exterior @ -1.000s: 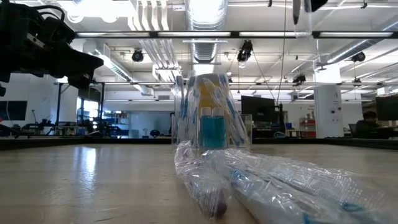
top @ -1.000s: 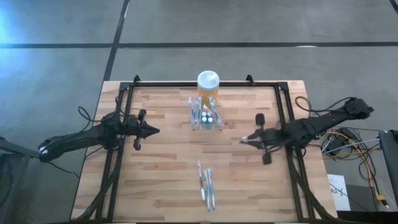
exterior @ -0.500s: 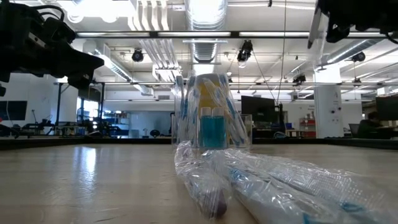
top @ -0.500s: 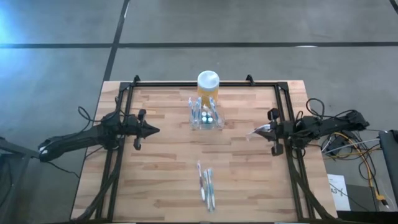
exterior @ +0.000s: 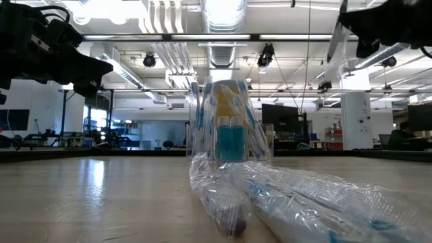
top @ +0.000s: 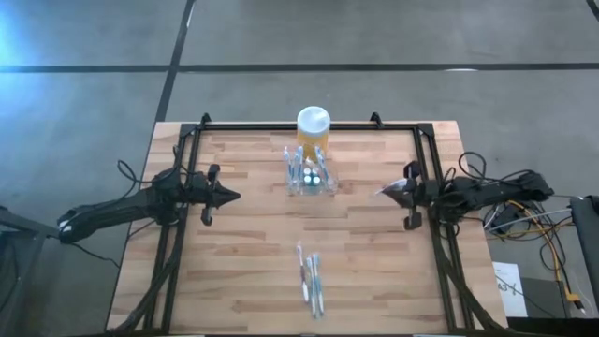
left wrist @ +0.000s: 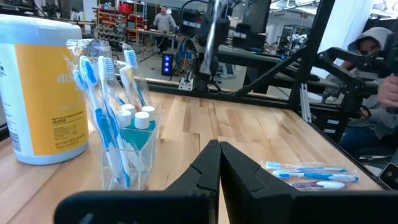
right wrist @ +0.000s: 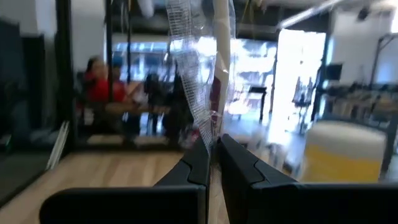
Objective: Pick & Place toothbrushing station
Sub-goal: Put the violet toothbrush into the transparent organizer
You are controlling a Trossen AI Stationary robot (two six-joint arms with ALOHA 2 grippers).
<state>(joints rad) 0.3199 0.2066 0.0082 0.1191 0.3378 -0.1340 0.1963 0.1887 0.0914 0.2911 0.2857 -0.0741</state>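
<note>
The clear toothbrush holder (top: 310,178) stands on its base at the table's far middle, with several brushes and small bottles in it; it also shows in the left wrist view (left wrist: 124,146) and the low view (exterior: 226,138). My right gripper (top: 382,193) is to its right, above the table, shut on a clear-wrapped toothbrush (right wrist: 199,68). My left gripper (top: 234,197) is shut and empty, to the holder's left, pointing at it. My right gripper pinches the wrapped toothbrush by one end (right wrist: 210,138) between its two fingertips. The fingers come level from the table's right side. The brush sticks out past the fingertips, lifted clear of the table, and shows slanting in the low view (exterior: 335,35).
A yellow jar with a white lid (top: 314,124) stands right behind the holder. Several wrapped toothbrushes (top: 310,278) lie on the table's near middle. A black frame rail (top: 432,178) runs along the table's sides. People sit beyond the table (left wrist: 373,56).
My right gripper has drawn back toward the table's right edge and a little toward the far edge, still shut on the wrapped toothbrush. In the low view the brush has gone from hanging straight down to slanting.
</note>
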